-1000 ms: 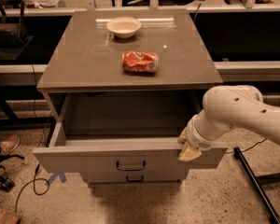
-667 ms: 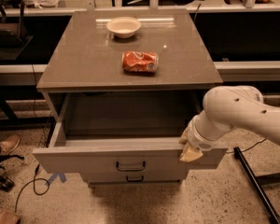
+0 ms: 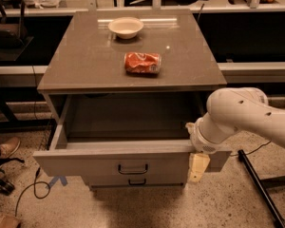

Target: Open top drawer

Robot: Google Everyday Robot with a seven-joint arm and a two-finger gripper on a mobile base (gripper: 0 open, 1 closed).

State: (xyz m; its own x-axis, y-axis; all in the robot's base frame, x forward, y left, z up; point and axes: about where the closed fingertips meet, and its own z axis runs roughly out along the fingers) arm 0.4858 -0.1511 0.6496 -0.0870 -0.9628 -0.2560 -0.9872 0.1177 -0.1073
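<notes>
Through the one camera: the wide grey flat-fronted top drawer (image 3: 85,161) stands far out from under the brown cabinet top (image 3: 85,61). My cream gripper (image 3: 198,166) sits at the drawer front's right end; it is open, not gripping. Opening looks unfinished; next I'd grip the front and pull further.

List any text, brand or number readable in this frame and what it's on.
None can be read.
Crushed red can on the cabinet top: white marking, too blurred to read.
Top drawer, bowl and gripper, at the drawer front's right end: no visible lettering.
</notes>
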